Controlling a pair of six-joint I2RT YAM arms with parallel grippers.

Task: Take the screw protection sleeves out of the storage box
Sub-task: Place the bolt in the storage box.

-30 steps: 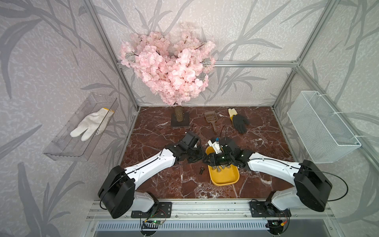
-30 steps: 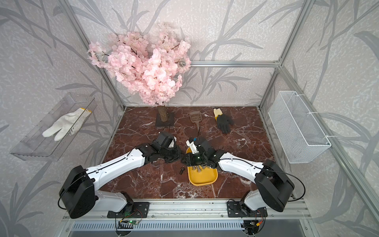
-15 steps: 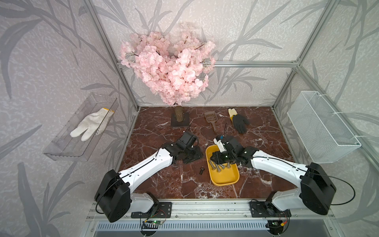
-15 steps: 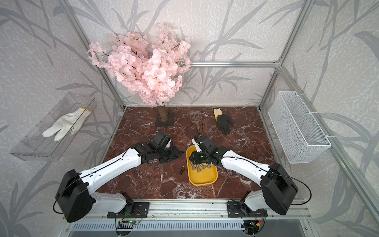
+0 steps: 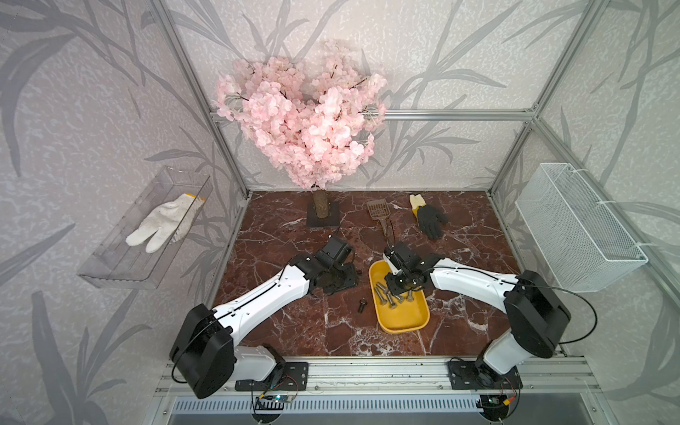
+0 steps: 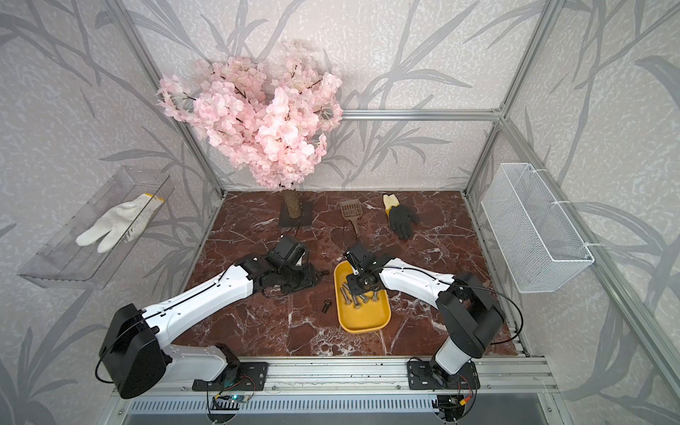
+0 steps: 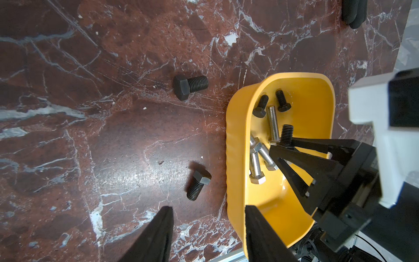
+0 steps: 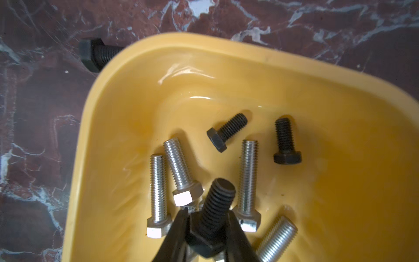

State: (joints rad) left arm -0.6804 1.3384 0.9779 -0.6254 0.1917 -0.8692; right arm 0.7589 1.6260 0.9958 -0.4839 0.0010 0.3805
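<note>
**Fig.** Right end effector (image 8: 207, 214) is pinching a screw protection sleeve (image 8: 218, 197) by its head over the storage box (image 8: 140, 95); the shallow hold is risking a drop among silver bolts (image 8: 158, 188). Left end effector (image 7: 208, 215) is hovering spread nearby.

Bright even light; glare on the yellow tray (image 8: 186, 72), near edges blurred.
</note>
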